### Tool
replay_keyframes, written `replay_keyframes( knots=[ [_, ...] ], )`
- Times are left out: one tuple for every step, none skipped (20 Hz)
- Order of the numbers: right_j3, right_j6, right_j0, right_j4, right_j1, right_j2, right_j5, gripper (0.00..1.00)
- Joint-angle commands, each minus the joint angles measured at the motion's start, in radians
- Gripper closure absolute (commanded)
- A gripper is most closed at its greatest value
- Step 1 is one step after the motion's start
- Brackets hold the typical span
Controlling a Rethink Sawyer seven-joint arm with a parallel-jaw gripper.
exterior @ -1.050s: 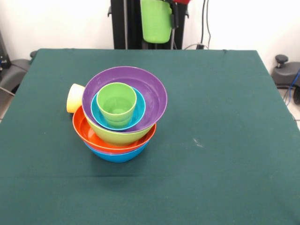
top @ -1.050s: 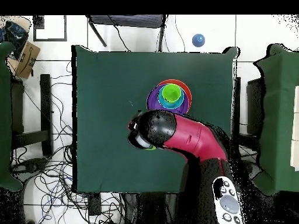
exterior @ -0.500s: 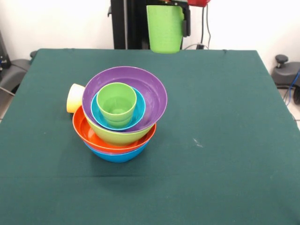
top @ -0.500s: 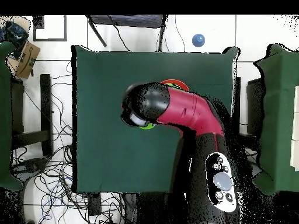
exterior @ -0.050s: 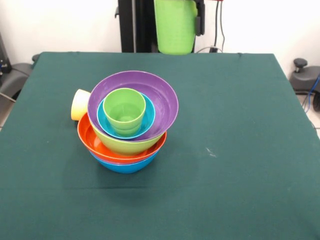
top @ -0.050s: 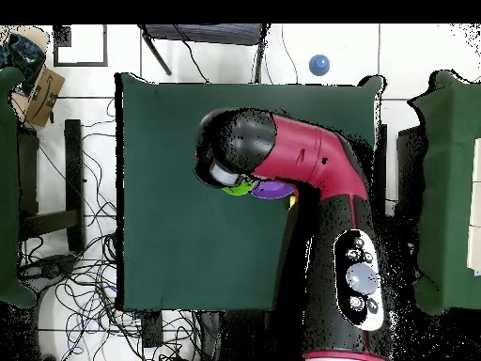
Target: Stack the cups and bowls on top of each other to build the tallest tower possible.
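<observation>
The tower [exterior @ -0.050s: 129, 125] stands left of the table's middle: blue bowl [exterior @ -0.050s: 125, 165] at the bottom, then orange [exterior @ -0.050s: 92, 142], lime green [exterior @ -0.050s: 125, 145], purple [exterior @ -0.050s: 162, 102] and cyan [exterior @ -0.050s: 150, 117] bowls, with a light green cup [exterior @ -0.050s: 124, 111] upright on top. A pale yellow cup [exterior @ -0.050s: 79, 104] lies on its side against the tower's far left. My gripper [exterior @ -0.050s: 176, 25] is shut on a larger green cup [exterior @ -0.050s: 174, 30], high at the top edge, behind and right of the tower; one black finger [exterior @ -0.050s: 199, 22] shows. In the overhead view the arm [top @ -0.050s: 291, 164] hides most of the tower; only purple [top @ -0.050s: 272, 190] and green [top @ -0.050s: 237, 188] slivers show.
The green cloth table [exterior @ -0.050s: 240, 150] spreads wide to the right and front of the tower. A black pedestal post [exterior @ -0.050s: 135, 25] stands behind the held cup. Cables and a cardboard box [top @ -0.050s: 38, 89] lie on the floor around the table.
The held green cup has shifted slightly right and appears lower at the top edge. In the overhead view the arm has swung further over the table and now covers the tower.
</observation>
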Motion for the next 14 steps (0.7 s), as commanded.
replay_keyframes(
  knots=[
    [-0.102, -0.157, -0.037, -0.094, 0.037, 0.084, 0.121, 1.00],
    [-0.107, -0.163, -0.041, -0.097, 0.042, 0.088, 0.119, 1.00],
    [-0.118, -0.171, -0.047, -0.100, 0.054, 0.094, 0.116, 1.00],
    [-0.121, -0.173, -0.049, -0.103, 0.060, 0.097, 0.111, 1.00],
    [-0.125, -0.181, -0.052, -0.109, 0.071, 0.101, 0.094, 1.00],
    [-0.123, -0.183, -0.057, -0.106, 0.078, 0.107, 0.082, 1.00],
    [-0.126, -0.184, -0.060, -0.107, 0.083, 0.110, 0.073, 1.00],
    [-0.134, -0.185, -0.061, -0.112, 0.090, 0.113, 0.069, 1.00],
    [-0.143, -0.186, -0.062, -0.117, 0.098, 0.117, 0.065, 1.00],
    [-0.149, -0.187, -0.063, -0.119, 0.105, 0.122, 0.064, 1.00],
    [-0.153, -0.191, -0.065, -0.123, 0.109, 0.125, 0.057, 1.00],
    [-0.160, -0.194, -0.066, -0.126, 0.116, 0.128, 0.056, 1.00],
    [-0.162, -0.195, -0.068, -0.127, 0.120, 0.130, 0.056, 1.00],
    [-0.161, -0.197, -0.070, -0.128, 0.124, 0.133, 0.048, 1.00]
  ],
)
